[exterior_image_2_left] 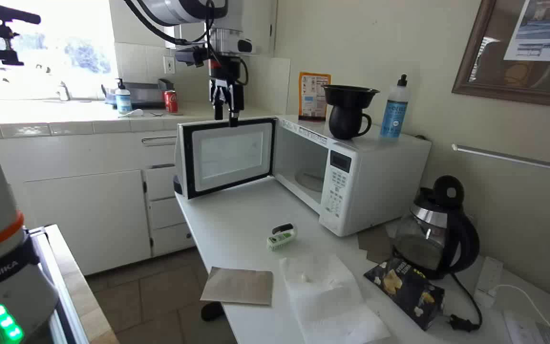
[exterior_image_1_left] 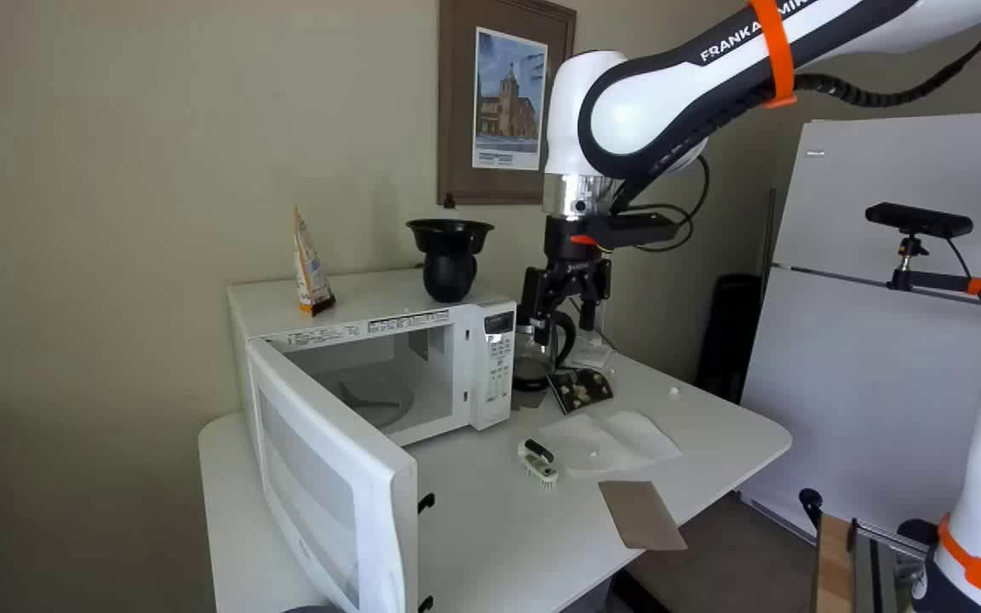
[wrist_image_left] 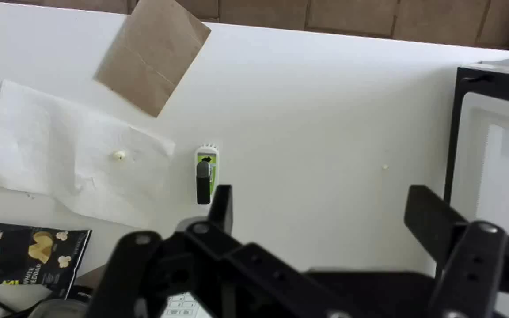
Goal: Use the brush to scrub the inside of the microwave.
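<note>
The brush point(exterior_image_1_left: 539, 466) is white and green with a black handle. It lies on the white table in both exterior views point(exterior_image_2_left: 282, 237). In the wrist view the brush point(wrist_image_left: 206, 174) is left of the fingers, beyond the left fingertip. The white microwave point(exterior_image_1_left: 371, 294) stands against the wall with its door wide open; its turntable shows inside, and it also shows in an exterior view point(exterior_image_2_left: 389, 177). The door shows at the right of the wrist view point(wrist_image_left: 493, 176). My gripper point(wrist_image_left: 324, 205) is open and empty, pointing down high above the table in both exterior views point(exterior_image_1_left: 565, 325) point(exterior_image_2_left: 226, 117).
A brown cardboard piece point(exterior_image_2_left: 239, 285) and a paper towel point(exterior_image_2_left: 332, 296) lie near the brush. A glass kettle point(exterior_image_2_left: 423, 239) and black snack bag point(exterior_image_2_left: 406, 289) are beside the microwave. A black mug with bowl point(exterior_image_2_left: 346, 114), pouch point(exterior_image_2_left: 313, 95) and soap bottle point(exterior_image_2_left: 394, 112) stand on top.
</note>
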Controlling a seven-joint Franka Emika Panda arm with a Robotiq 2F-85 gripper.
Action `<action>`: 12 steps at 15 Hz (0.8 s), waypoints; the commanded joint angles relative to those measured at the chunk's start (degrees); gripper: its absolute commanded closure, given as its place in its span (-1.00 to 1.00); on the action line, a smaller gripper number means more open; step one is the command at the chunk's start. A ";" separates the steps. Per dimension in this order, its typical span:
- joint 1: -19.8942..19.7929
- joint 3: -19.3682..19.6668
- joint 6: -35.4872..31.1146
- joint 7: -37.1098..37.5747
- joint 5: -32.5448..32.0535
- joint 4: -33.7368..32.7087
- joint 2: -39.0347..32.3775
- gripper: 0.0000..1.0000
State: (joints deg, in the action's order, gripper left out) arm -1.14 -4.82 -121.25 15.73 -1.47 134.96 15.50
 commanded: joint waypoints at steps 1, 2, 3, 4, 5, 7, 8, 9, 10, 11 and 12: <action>0.39 0.38 0.12 0.07 -0.11 -0.08 -0.02 -1.00; 0.39 0.38 0.12 0.07 -0.11 -0.08 -0.02 -1.00; 0.39 0.39 0.12 0.07 -0.11 -0.08 -0.02 -1.00; 0.39 0.38 0.12 0.07 -0.11 -0.08 -0.02 -1.00; 0.39 0.38 0.12 0.07 -0.11 -0.08 -0.02 -1.00; 0.39 0.39 0.12 0.07 -0.11 -0.08 -0.02 -1.00; 0.39 0.38 0.12 0.07 -0.11 -0.08 -0.02 -1.00; 0.32 0.48 -1.30 0.60 0.34 0.19 -0.61 -1.00; 0.16 0.80 -6.02 -0.02 0.14 1.45 -1.26 -1.00; 0.20 1.29 -9.68 -1.32 0.62 2.63 -1.94 -1.00; 0.34 1.88 -13.26 -2.67 1.52 3.99 -2.79 -1.00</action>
State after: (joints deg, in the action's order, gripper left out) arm -1.13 -4.38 -126.04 15.57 -1.47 135.77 14.93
